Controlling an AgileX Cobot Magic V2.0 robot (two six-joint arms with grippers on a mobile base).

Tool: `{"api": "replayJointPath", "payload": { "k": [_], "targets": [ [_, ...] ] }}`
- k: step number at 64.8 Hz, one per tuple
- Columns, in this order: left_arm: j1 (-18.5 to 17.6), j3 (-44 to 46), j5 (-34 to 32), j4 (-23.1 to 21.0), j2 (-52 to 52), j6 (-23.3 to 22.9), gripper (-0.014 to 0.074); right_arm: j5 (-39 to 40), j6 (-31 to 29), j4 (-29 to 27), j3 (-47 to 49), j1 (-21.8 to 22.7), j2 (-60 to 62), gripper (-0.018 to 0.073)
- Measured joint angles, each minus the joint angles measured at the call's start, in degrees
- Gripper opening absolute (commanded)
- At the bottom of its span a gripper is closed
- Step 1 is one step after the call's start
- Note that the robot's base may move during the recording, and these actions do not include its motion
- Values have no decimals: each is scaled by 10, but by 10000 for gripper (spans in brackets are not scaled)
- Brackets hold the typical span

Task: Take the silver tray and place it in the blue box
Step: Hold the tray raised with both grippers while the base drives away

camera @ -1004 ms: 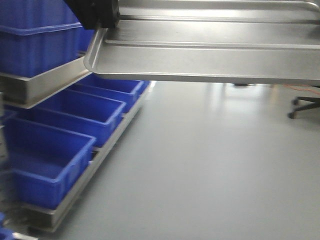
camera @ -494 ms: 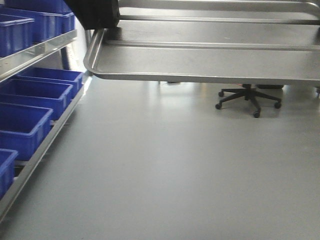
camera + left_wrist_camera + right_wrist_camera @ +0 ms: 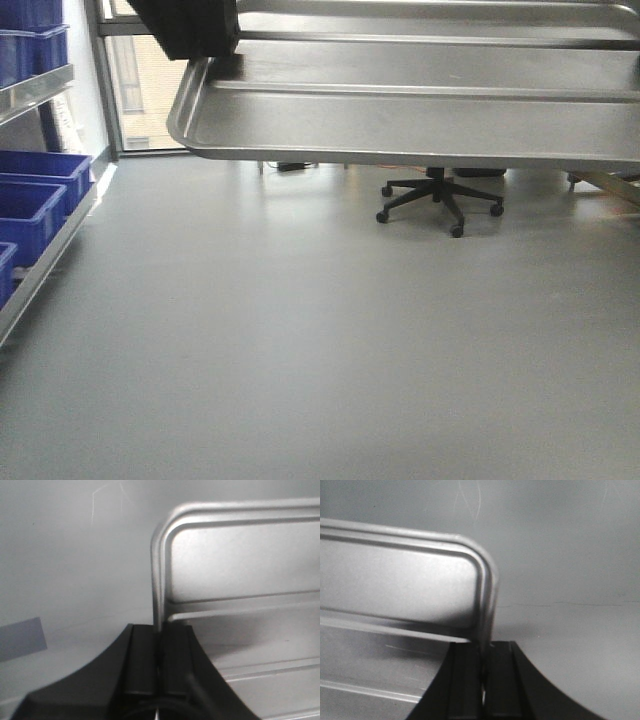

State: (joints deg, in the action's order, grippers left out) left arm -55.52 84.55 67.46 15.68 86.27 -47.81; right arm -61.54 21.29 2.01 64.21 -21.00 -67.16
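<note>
High above the grey floor [image 3: 300, 330], the silver tray [image 3: 420, 125] hangs level across the top of the front view, carried in the air between both arms and resting on nothing. At its left short edge, the left gripper [image 3: 160, 630] has its black fingers [image 3: 142, 660] clamped on the raised rim just beside a rounded corner, one finger outside the rim and one inside. Two long ribs run across the base. At the opposite short edge, the right gripper [image 3: 484, 647] holds the rim the same way, its fingers [image 3: 465, 675] pressed onto the metal beside the corner. Along the floor's left edge stands a metal rack [image 3: 45, 268] holding blue crates [image 3: 40, 175], well apart from the tray. Farther back, the wheeled base of an office chair [image 3: 440, 200] shows beneath the tray's rim, and a window [image 3: 145, 90] is visible behind the left corner.
</note>
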Motion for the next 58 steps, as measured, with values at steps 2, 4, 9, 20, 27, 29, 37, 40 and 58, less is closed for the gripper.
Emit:
{"api": "replayJointPath", "payload": {
  "k": [2,4,9,20,27,29,37,40,58],
  "targets": [
    [0,0,0,0,0,0,-98,-1,0,0,0,0,0,57],
    [0,0,0,-1,0,0,-98,-1,0,0,0,0,0,57],
    [-1,0,0,-1,0,0,-98,-1,0,0,0,0,0,57],
    [-1,0,0,-1,0,0,-98,-1,1,0,0,0,0,57],
    [-1,0,0,-1,0,0,-98,-2,1,0,0,0,0,57],
    [-1,0,0,-1,0,0,-98,-3,1,0,0,0,0,57],
    [-1,0,0,-2,0,0,-98,-5,1,0,0,0,0,57],
    [-1,0,0,-2,0,0,-98,-6,1,0,0,0,0,57],
    [-1,0,0,-2,0,0,-104,-7,2,0,0,0,0,57]
  ]
}}
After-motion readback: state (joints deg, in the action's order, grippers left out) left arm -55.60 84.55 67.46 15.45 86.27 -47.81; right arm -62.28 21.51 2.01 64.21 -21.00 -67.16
